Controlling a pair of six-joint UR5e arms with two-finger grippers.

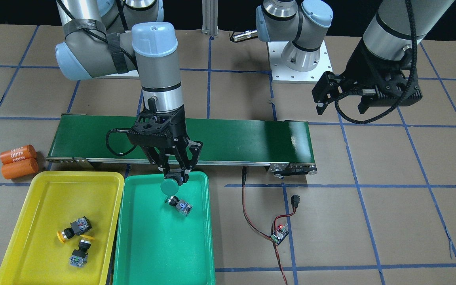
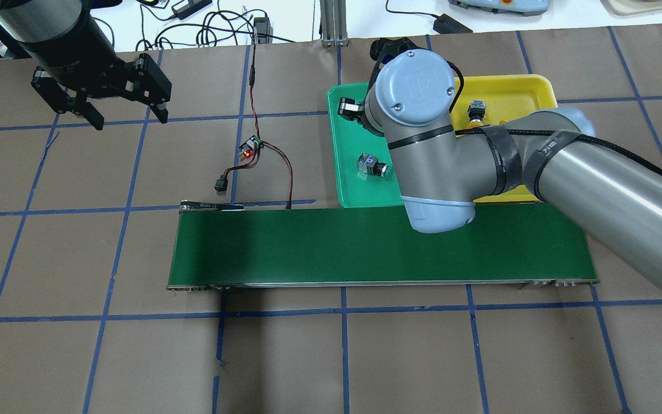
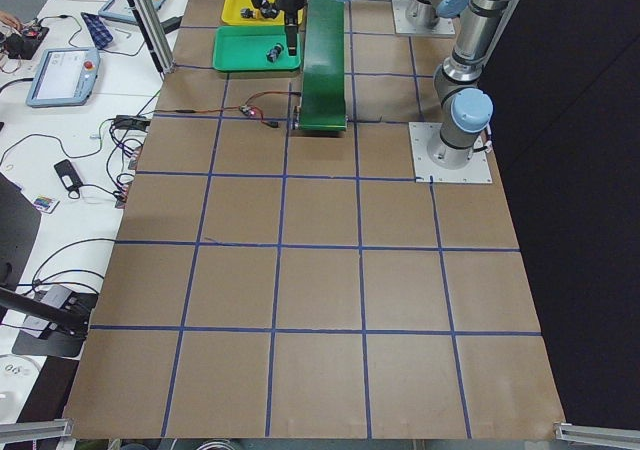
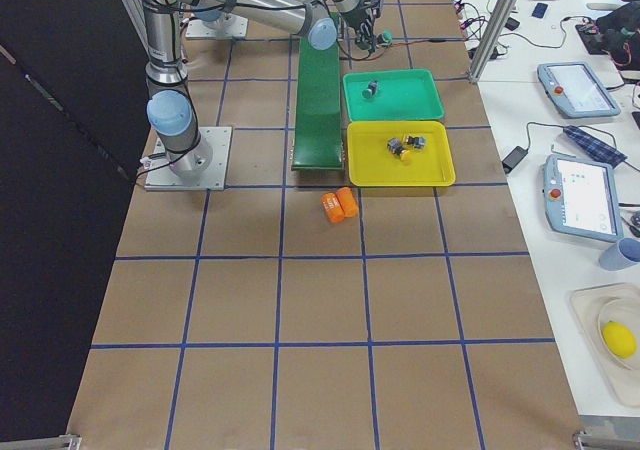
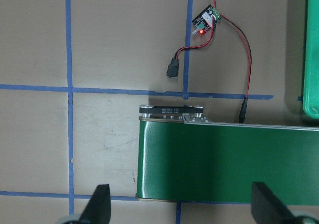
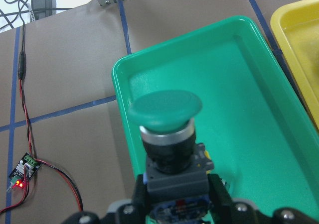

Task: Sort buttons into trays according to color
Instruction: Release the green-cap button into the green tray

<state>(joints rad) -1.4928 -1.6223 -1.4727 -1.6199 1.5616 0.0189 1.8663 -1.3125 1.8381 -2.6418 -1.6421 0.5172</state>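
My right gripper (image 1: 175, 175) is opening around a green-capped button (image 1: 169, 186) and holds it, cap tilted forward, just above the conveyor-side end of the green tray (image 1: 156, 245). In the right wrist view the held button (image 6: 164, 107) hangs over the green tray (image 6: 249, 69). A second green-capped button (image 1: 178, 204) lies on its side in that tray. Two yellow-capped buttons (image 1: 71, 229) (image 1: 80, 250) lie in the yellow tray (image 1: 42, 198). My left gripper (image 1: 341, 106) is open and empty, high above the table, far from both trays.
The long dark-green conveyor belt (image 1: 232, 138) runs across the table just behind the trays. Two orange cylinders (image 1: 18, 160) lie beside its end, near the yellow tray. A small circuit board (image 1: 279, 233) with red and black wires lies beside the green tray.
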